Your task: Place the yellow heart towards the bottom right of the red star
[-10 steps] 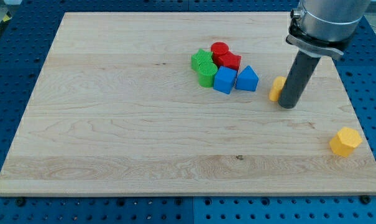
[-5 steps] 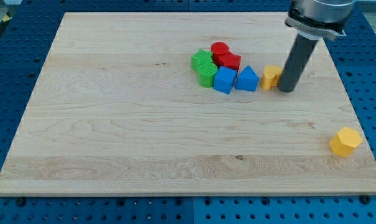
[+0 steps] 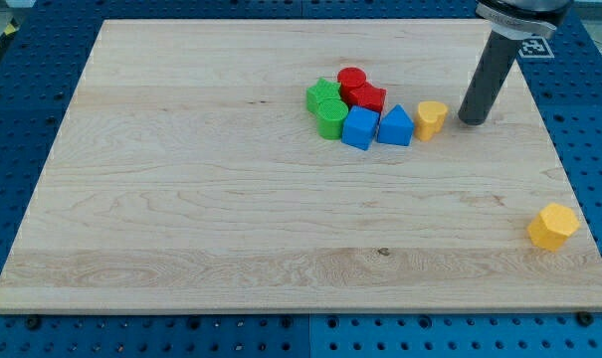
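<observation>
The yellow heart (image 3: pixel 432 117) lies on the wooden board, just right of the blue triangle (image 3: pixel 396 126) and to the lower right of the red star (image 3: pixel 366 97). My tip (image 3: pixel 472 120) stands a short gap to the right of the heart, not touching it. The red star sits in a tight cluster with a red cylinder (image 3: pixel 351 79), a blue cube (image 3: pixel 360 128), a green cylinder (image 3: pixel 330 118) and another green block (image 3: pixel 322 94).
A yellow hexagonal block (image 3: pixel 552 226) lies alone near the board's bottom right corner. The board's right edge (image 3: pixel 569 169) is close to my tip; blue perforated table surrounds the board.
My tip pushed the yellow heart left and up toward the blue triangle, then drew back up and to the right, leaving a gap beside the heart.
</observation>
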Motion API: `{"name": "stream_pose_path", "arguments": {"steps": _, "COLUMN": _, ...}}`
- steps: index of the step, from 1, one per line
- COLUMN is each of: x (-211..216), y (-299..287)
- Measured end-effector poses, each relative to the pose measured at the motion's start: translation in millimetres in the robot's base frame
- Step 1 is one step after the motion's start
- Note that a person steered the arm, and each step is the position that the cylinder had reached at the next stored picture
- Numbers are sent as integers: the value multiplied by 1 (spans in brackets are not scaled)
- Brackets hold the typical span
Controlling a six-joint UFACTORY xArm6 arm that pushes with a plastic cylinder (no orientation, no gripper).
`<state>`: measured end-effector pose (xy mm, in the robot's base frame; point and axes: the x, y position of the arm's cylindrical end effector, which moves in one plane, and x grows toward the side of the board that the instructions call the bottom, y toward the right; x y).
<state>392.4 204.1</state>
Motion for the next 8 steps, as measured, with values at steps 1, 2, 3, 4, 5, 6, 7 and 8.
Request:
{"name": "stream_pose_path", "arguments": {"steps": 1, "x": 0, "y": -11}}
{"name": "stream_pose_path", "arguments": {"steps": 2, "x": -10, "y": -32}}
{"name": "stream_pose_path", "arguments": {"steps": 3, "x": -27, "y": -46}}
{"name": "stream_pose_path", "arguments": {"steps": 4, "x": -31, "y": -35}}
{"name": "stream_pose_path", "arguments": {"steps": 5, "x": -29, "y": -2}}
{"name": "stream_pose_path", "arguments": {"steps": 6, "x": -13, "y": -5}}
{"name": "stream_pose_path", "arguments": {"steps": 7, "x": -10, "y": -25}}
{"name": "stream_pose_path", "arguments": {"steps": 8, "x": -17, "y": -49}}
